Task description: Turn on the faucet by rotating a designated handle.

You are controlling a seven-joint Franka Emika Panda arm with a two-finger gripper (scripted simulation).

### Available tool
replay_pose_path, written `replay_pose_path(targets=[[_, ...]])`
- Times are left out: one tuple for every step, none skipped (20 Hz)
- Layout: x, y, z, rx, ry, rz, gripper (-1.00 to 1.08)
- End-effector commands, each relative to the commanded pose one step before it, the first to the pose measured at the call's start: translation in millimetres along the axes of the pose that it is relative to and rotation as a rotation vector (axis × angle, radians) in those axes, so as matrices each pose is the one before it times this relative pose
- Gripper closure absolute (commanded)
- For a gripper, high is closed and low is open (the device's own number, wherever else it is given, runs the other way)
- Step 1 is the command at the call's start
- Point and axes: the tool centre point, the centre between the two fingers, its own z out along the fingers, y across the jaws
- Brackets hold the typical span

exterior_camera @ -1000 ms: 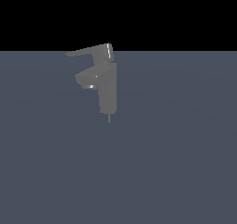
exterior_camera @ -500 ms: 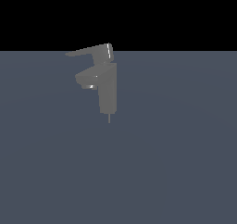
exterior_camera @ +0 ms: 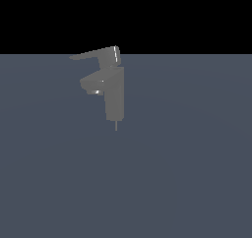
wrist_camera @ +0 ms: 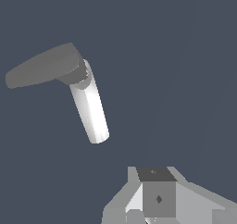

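From the wrist view, only part of my end effector [wrist_camera: 157, 204] shows, so I cannot tell if it is released or clenched. It hangs apart from the faucet [exterior_camera: 114, 97], presumably lining up on the handle [exterior_camera: 93, 55] topping it.

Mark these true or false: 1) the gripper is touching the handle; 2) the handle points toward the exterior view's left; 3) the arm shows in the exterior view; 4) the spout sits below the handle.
1) False. In the wrist view the gripper is apart from the handle.
2) True. The handle tapers toward the exterior view's left.
3) False. Only the faucet appears there; no arm is in that view.
4) True. The spout juts out beneath the handle.
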Motion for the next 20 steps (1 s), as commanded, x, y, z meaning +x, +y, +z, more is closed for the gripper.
replay_pose_path(targets=[[9.65, -10.99, 2.8, -0.00688, -0.00426, 0.05186, 1.08], [3.52, -4.58, 1.27, -0.00259, -0.00174, 0.02015, 1.08], [3.4, -4.69, 1.35, -0.00248, -0.00175, 0.0201, 1.08], [3.28, -4.79, 1.43, -0.00237, -0.00178, 0.02007, 1.08], [3.15, -4.88, 1.51, -0.00226, -0.00181, 0.02004, 1.08], [3.02, -4.98, 1.59, -0.00215, -0.00185, 0.02, 1.08], [2.89, -5.06, 1.67, -0.00205, -0.00189, 0.01999, 1.08], [2.75, -5.14, 1.74, -0.00195, -0.00194, 0.01997, 1.08], [2.62, -5.22, 1.82, -0.00185, -0.002, 0.01995, 1.08], [2.47, -5.29, 1.9, -0.00176, -0.00206, 0.01992, 1.08], [2.34, -5.35, 1.98, -0.00167, -0.00214, 0.01993, 1.08], [2.19, -5.41, 2.06, -0.00159, -0.00221, 0.01991, 1.08], [2.05, -5.46, 2.14, -0.00151, -0.00229, 0.01993, 1.08], [1.9, -5.51, 2.21, -0.00143, -0.00238, 0.01992, 1.08], [1.75, -5.55, 2.29, -0.00136, -0.00247, 0.01992, 1.08], [1.61, -5.58, 2.37, -0.00129, -0.00257, 0.01995, 1.08], [1.46, -5.61, 2.44, -0.00123, -0.00267, 0.01995, 1.08], [1.32, -5.64, 2.52, -0.00118, -0.00277, 0.01998, 1.08], [1.17, -5.65, 2.6, -0.00113, -0.00288, 0.02, 1.08], [1.02, -5.67, 2.67, -0.00109, -0.00299, 0.02002, 1.08]])
